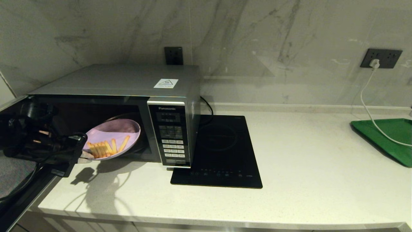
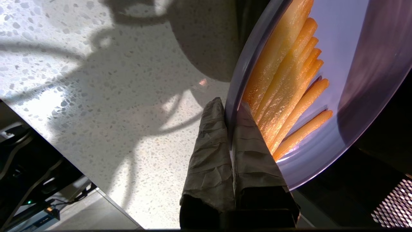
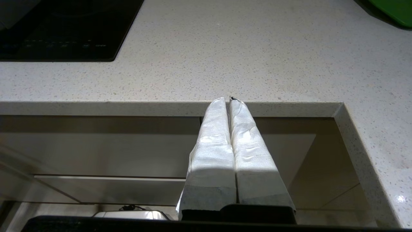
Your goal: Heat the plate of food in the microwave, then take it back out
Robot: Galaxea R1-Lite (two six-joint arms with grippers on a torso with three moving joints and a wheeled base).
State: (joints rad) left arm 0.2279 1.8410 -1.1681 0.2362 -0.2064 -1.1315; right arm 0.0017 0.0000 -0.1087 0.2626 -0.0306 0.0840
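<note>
Left tool (image 1: pixel 84 154) grips the plate of food (image 1: pixel 120 132) at the mouth of the open microwave (image 1: pixel 128 80).

We note the left tool clenched on the plate's near rim; in the left wrist view its two wrapped fingers (image 2: pixel 209 154) pinch the rim of the plate of food (image 2: pixel 347 58) from either side. The plate sits tilted, partly inside the microwave cavity and partly out over the desk (image 1: pixel 305 161), clear of the desk surface, which carries its shadow. The fries (image 1: pixel 106 148) lie in a row at the plate's near end, close against the fingers. The microwave door hangs open at far left, behind the left arm. We log the right tool (image 3: pixel 230 100) parked off the desk's front edge, its fingers pressed together on nothing. A black cooktop (image 1: pixel 222 151) lies just beside the microwave; a green tray (image 1: pixel 386 135) sits at far right.
</note>
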